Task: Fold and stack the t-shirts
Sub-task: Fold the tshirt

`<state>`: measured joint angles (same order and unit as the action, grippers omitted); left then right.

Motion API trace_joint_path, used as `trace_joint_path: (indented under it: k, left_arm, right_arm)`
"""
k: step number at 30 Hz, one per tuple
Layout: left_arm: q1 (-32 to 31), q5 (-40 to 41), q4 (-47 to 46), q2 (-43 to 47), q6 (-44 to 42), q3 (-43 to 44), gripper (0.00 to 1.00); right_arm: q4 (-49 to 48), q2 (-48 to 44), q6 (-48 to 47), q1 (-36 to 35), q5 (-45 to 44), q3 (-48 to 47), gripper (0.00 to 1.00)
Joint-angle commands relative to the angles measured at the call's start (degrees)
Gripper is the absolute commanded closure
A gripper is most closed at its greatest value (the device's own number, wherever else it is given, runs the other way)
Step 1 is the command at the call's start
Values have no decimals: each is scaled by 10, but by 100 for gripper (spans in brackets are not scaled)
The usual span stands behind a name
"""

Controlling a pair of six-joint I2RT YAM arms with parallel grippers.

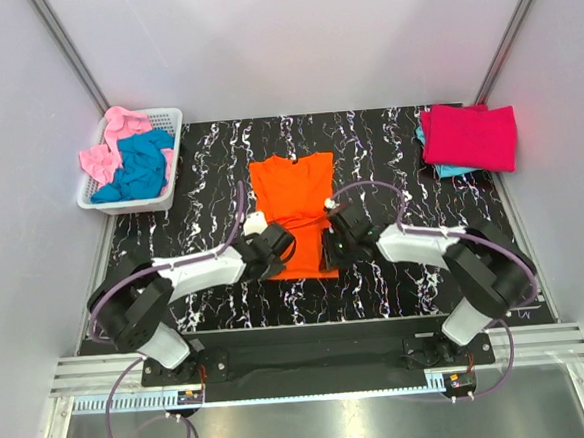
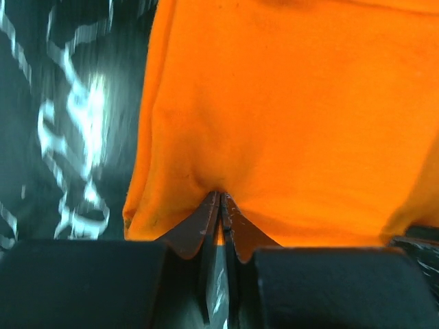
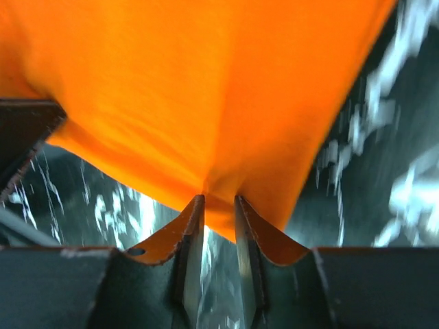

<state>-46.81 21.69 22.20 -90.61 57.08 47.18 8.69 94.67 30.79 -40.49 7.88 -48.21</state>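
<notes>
Starting at the far left: a white basket [image 1: 121,204] sits at the worktop's [image 1: 397,282] far-left corner. A pink shirt [image 1: 107,152] and a teal shirt [image 1: 143,167] are heaped loose in it, the pink spilling over the rim.

Left hand [image 2: 220,200]: fingers pressed together, pinching a tuck of the orange shirt [image 1: 292,189] at its near-left edge. The cloth puckers into the pinch, and dark marbled worktop shows to the left of it.

The orange shirt lies mid-worktop between the two arms, collar toward the far side. Its far part lies flat; the near part is gathered at the two hands.

Right hand [image 3: 218,200]: fingers nearly closed, with a thin slit between them. A fold of the same shirt is caught in the slit, at the near-right edge. The cloth fans out from the pinch.

Far right corner: a crimson shirt [image 1: 470,136] lies folded flat. It rests on a teal cloth [image 1: 451,171], of which only a strip shows at the near-left side.
</notes>
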Motion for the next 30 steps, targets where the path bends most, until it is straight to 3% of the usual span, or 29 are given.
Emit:
trace_joint_path:
  k: [1, 8, 15, 18, 19, 22, 30]
  left_arm:
    - [-28, 12, 111, 29, 50, -53, 89]
    - [-50, 52, 204, 133, 38, 15, 87]
    - [-44, 103, 221, 133, 4, 112, 80]
    - [4, 50, 187, 109, -11, 105, 82]
    - [23, -12, 165, 107, -26, 93, 83]
    - [93, -89, 88, 105, -43, 46, 86]
    - [131, -117, 61, 70, -69, 40, 87]
  right_arm:
    - [92, -61, 42, -22, -49, 62, 69]
    - [150, -203, 51, -35, -66, 49, 68]
    - [181, -173, 10, -35, -76, -43, 66]
    - [179, -123, 2, -35, -90, -70, 66]
    - [175, -103, -9, -35, -86, -77, 65]
    - [173, -73, -18, -35, -81, -104, 66]
    - [163, 0, -38, -35, -88, -167, 65]
